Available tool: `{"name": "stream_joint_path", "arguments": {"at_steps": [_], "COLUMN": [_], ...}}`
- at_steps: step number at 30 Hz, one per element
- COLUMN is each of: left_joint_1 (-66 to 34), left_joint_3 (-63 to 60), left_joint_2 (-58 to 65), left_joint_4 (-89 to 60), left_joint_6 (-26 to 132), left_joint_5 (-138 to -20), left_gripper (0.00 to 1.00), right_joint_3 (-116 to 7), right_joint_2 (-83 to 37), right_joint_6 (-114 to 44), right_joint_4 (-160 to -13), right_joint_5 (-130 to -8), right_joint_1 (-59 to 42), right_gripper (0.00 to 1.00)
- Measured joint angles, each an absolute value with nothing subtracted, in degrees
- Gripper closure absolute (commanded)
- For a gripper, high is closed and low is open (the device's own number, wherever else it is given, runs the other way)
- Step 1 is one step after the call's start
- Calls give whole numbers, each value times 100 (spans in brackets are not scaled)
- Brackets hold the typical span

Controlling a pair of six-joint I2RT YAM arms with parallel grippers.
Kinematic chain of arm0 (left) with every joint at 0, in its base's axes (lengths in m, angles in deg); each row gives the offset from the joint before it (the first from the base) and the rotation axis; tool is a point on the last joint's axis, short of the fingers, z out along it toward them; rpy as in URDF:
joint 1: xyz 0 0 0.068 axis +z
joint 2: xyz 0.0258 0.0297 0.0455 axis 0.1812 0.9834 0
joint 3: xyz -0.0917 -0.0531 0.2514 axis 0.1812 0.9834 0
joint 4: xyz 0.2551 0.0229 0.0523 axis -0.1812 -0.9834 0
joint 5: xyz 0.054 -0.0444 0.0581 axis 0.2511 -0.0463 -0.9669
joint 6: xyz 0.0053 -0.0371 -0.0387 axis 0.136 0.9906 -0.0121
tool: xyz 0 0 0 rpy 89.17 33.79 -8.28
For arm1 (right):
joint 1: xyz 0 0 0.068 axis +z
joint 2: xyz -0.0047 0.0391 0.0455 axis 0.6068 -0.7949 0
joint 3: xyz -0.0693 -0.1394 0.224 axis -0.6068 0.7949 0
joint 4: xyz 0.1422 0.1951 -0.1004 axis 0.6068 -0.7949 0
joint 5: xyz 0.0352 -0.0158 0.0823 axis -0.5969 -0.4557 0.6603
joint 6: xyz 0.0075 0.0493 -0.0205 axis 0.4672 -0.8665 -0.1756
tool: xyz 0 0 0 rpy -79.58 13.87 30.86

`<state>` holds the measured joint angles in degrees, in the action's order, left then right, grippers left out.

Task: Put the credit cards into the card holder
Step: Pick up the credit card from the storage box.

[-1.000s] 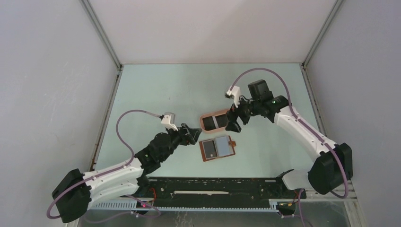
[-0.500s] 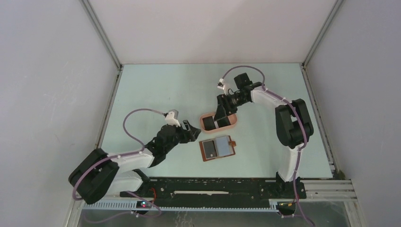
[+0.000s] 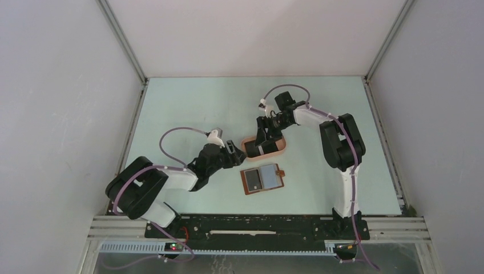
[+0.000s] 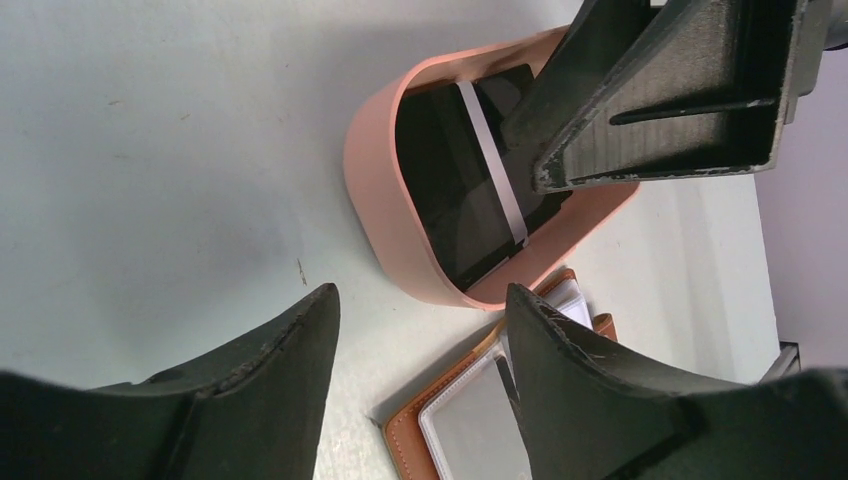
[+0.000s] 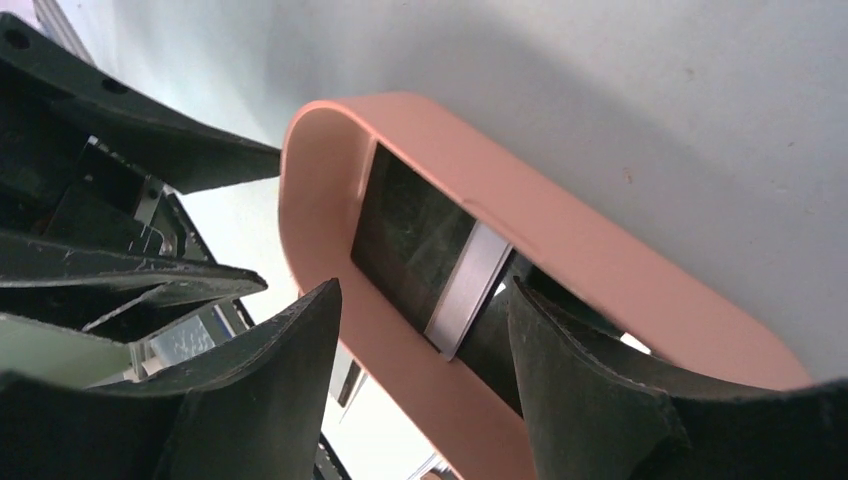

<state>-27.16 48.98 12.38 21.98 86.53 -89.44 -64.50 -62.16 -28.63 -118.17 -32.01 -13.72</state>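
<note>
A shallow pink tray [image 3: 273, 152], oval with smooth rounded plastic walls, sits in the middle of the pale green table [image 3: 200, 103]. Flat on its floor lie two glossy black cards side by side with a narrow pale strip between them. I cannot tell whether more cards lie beneath them.

The right gripper [image 5: 422, 295] hangs over the tray with its two dark, wedge-shaped fingers spread apart and nothing pinched between them. From the left wrist view, one finger dips inside the tray wall above the cards.

The left gripper [image 4: 420, 300] sits low just beside the tray's left end, also spread wide and holding nothing.

Just in front of the tray, near it but apart, the wallet [image 3: 262, 179] lies open and flat. It is reddish-brown leather with a small tab sticking out of its right edge. Its inside shows rectangular pockets, dark on the left half and pale grey with a slight sheen on the right.
</note>
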Motion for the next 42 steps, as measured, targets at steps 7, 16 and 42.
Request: {"name": "stream_joint_path", "arguments": {"at_steps": [7,16,42], "left_joint_1": [-2675,-2653,-2594], "left_joint_3": [4708,4631,4631], "left_joint_2": [1625,1845,1885], "left_joint_4": [2292,2487,2574], "left_joint_6": [8692,8768,8948], "left_joint_5": [-8837,-8625,-8404], "left_gripper": [48,64,72], "right_joint_3": [-6546,-6483,-5932], "right_joint_2": [-6343,-6345,-6314], "right_joint_6": [-3100,-3379,-4630], "right_joint_4": [-11791,-11520,-10244], "right_joint_5": [-3459,-3424,-2029], "right_joint_1": [-1258,-1099,-1427], "right_gripper": [27,27,29]}}
